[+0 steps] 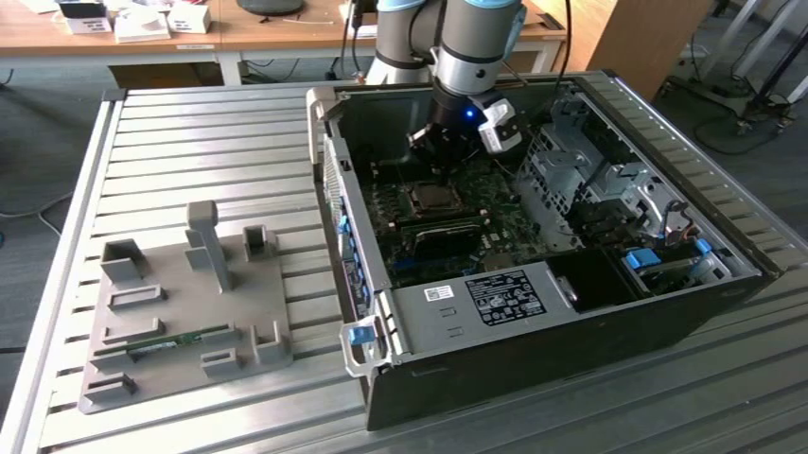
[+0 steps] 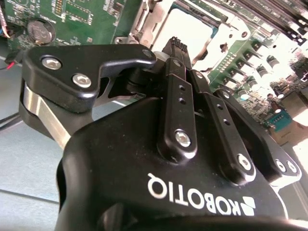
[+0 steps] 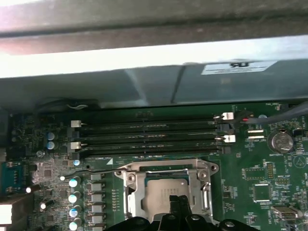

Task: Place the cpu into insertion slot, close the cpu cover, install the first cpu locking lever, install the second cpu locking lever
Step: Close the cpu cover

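Currently on record, item by item.

Arm [image 1: 474, 47], one: reaches steeply down from the far side of the counter [image 1: 189, 142] into the open computer case [image 1: 505, 359], wrist low over the green board [image 1: 430, 241].

Gripper [image 3: 179, 201], one: fingers [image 2: 177, 86] drawn together, tips side by side with barely a slit between them. In the first wrist view the tips stand over the near edge of the socket. Whether they touch it cannot be told.

Cpu [image 3: 159, 188], one: pale silvery square seated in the insertion slot on the board, face up.

Cpu cover [image 3: 166, 168], one: thin metal frame lying down around the cpu, whose face shows through its square opening.

Memory slots [image 3: 149, 137], four: long dark parallel rows just beyond the socket, white latches at their ends.

Coin cell [image 3: 280, 142], one: round, silver, on the board well apart from the socket.

Surface: a slatted metal counter. The case lies on it, side panel off.

Fixture tray [image 1: 189, 312], one: grey, with upright posts and pockets, beside the case on the exterior view's left. It holds one green memory stick [image 1: 165, 346] standing on its long edge between slotted holders.

Room: wooden desks [image 1: 253, 33] behind the counter with small white boxes [image 1: 139, 24] on them, and grey floor [image 1: 38, 123] around.
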Controlling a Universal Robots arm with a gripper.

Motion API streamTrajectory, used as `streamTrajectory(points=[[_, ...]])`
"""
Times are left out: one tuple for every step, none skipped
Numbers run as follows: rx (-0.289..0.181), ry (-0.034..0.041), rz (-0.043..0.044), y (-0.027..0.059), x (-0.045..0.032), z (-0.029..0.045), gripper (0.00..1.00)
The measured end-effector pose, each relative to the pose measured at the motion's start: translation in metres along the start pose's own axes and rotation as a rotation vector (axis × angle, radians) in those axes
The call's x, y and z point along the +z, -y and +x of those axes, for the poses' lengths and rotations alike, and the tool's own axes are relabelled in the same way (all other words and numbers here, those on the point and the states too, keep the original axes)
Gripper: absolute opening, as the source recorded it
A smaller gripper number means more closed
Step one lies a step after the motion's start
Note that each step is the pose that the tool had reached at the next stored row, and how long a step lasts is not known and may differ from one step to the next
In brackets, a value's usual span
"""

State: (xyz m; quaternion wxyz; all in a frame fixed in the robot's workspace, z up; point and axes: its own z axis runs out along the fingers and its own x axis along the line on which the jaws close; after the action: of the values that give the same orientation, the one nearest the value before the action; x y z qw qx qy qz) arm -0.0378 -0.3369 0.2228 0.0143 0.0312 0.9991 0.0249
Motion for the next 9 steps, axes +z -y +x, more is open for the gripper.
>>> streamTrajectory(points=[[0.000,0.0000,0.0000,0.0001,0.0000,0.0016,0.11],[0.000,0.0000,0.0000,0.0002,0.0000,0.0034,0.11],[0.000,0.0001,0.0000,0.0003,0.0000,0.0051,0.11],[0.000,0.0001,-0.0001,0.0004,0.0001,0.0066,0.11],[0.000,0.0001,-0.0001,0.0005,0.0001,0.0081,0.11],[0.000,0.0000,0.0000,0.0006,0.0000,0.0093,0.11],[0.000,0.0000,0.0000,0.0006,0.0000,0.0102,0.11],[0.000,0.0000,0.0000,0.0006,0.0000,0.0107,0.11],[0.000,0.0000,0.0001,0.0010,0.0000,0.0111,0.11]])
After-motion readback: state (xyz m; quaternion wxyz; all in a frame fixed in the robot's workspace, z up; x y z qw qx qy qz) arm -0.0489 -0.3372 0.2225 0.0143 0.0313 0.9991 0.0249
